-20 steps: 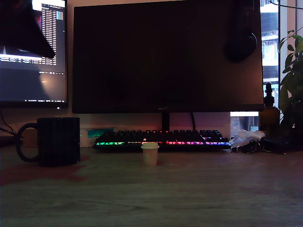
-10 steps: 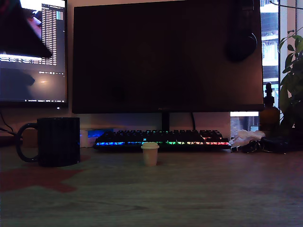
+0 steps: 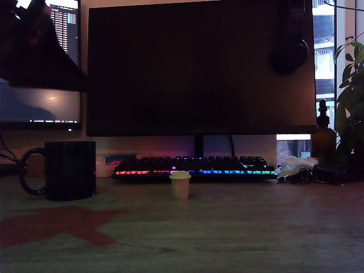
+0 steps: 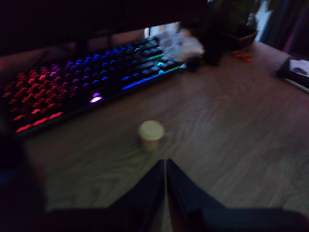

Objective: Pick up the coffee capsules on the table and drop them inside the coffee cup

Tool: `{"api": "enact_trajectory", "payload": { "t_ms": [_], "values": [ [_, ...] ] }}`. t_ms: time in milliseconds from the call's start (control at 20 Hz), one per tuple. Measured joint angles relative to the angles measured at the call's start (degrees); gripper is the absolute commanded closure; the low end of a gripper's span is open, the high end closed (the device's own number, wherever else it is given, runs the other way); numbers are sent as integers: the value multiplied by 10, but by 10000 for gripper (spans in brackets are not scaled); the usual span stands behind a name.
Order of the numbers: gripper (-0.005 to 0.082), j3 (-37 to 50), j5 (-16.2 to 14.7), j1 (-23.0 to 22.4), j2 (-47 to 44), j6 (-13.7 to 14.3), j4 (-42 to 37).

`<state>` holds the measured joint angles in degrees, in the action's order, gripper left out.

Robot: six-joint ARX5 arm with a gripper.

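Both views are dim, with an unlit room. In the exterior view the brightest spots are the window strip (image 3: 325, 40) at the exterior view's right, the lit side screen (image 3: 40, 62) at its left, and the keyboard (image 3: 193, 168), whose keys glow red, blue and green. The big monitor (image 3: 199, 65) is black. A reddish shadow (image 3: 51, 224) lies on the tabletop (image 3: 239, 227) near its front edge, below the mug (image 3: 68, 169), which reads as a near-black outline. The pale capsule (image 3: 180, 185) catches a little light. The wrist view is soft and smeared by blur; the claw (image 4: 165, 166) is a dark shape, its tips pressed together, and the keyboard's glow bleeds.
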<state>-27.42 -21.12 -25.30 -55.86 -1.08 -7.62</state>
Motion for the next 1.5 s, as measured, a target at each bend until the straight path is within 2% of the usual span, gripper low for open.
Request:
{"api": "enact_trajectory", "payload": {
  "t_ms": [200, 650, 700, 750, 850, 900, 1150, 1500],
  "values": [
    [789, 68, 6, -13, 0, 2, -106],
    [786, 93, 6, -13, -15, 11, -139],
    [753, 93, 6, -13, -22, 11, -139],
    [656, 93, 6, -13, -30, 11, -142],
    [307, 93, -1, -13, -52, 11, -160],
    [220, 93, -8, -14, -66, 12, -175],
    [216, 93, -9, -17, -139, 20, -225],
    [216, 93, -9, -17, -194, 28, -293]
  ]
}}
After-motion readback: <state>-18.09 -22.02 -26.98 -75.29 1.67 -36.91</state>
